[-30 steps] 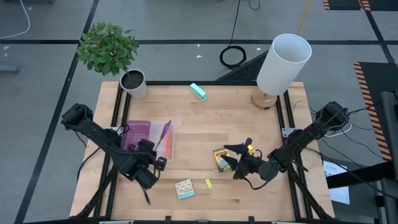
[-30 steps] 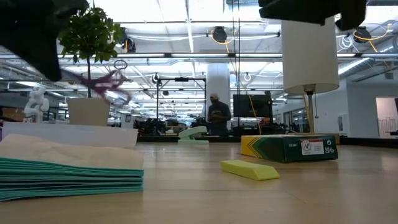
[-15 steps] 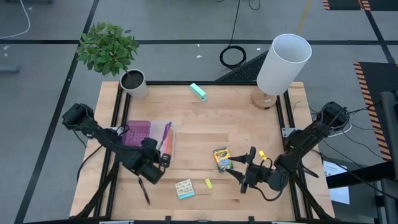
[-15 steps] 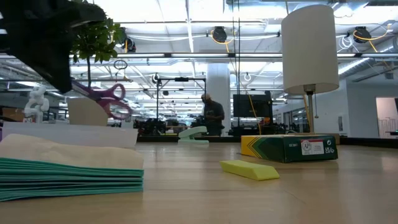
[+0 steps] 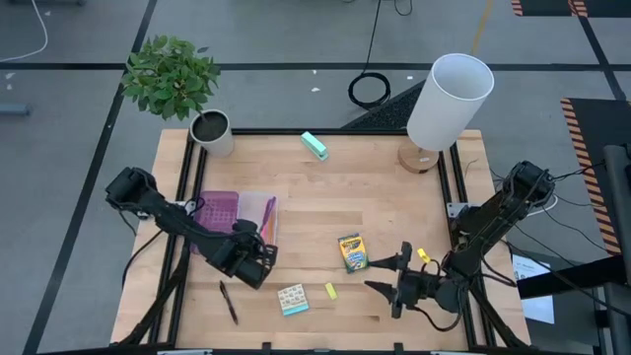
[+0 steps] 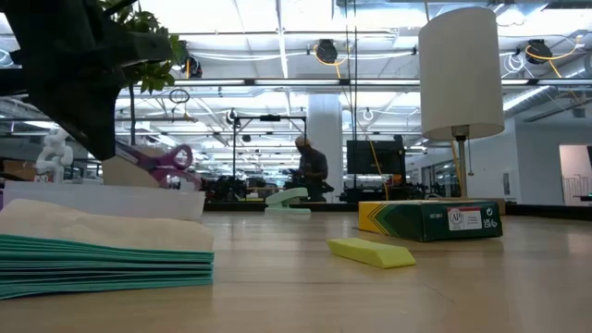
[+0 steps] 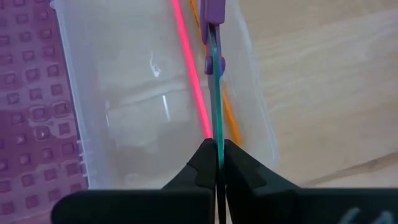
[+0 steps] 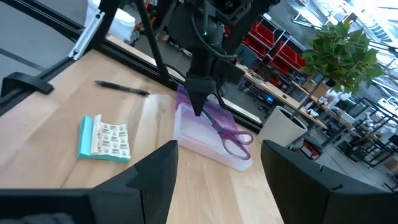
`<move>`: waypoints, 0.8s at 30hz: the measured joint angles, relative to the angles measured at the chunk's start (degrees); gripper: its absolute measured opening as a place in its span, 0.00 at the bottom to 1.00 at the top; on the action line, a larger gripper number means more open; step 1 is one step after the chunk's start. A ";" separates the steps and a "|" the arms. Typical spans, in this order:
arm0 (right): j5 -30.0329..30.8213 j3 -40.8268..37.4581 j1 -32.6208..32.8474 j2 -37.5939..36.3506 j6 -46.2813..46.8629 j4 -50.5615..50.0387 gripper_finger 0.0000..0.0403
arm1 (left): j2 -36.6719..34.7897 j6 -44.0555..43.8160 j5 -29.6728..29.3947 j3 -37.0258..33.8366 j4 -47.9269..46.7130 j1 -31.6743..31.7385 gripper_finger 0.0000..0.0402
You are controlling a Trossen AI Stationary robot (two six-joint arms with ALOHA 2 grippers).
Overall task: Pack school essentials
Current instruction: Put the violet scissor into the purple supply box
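The table (image 5: 394, 207) is pale wood with visible grain and a smooth, lightly sheened finish. The flat case (image 7: 143, 106) looks like thin clear plastic, glossy with reflections, beside a purple studded plastic half. The scissors (image 7: 215, 68) have a shiny metal blade and smooth purple plastic handles. The crayon box (image 6: 430, 220) seems printed card, slightly glossy. The patterned pad (image 6: 92, 250) shows stacked paper edges, matt. The lamp shade (image 6: 461, 69) may be white cloth.
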 joint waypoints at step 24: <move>0.17 0.01 -0.11 0.01 -0.79 0.17 0.56 | 0.11 3.18 1.90 -1.84 1.89 2.80 0.12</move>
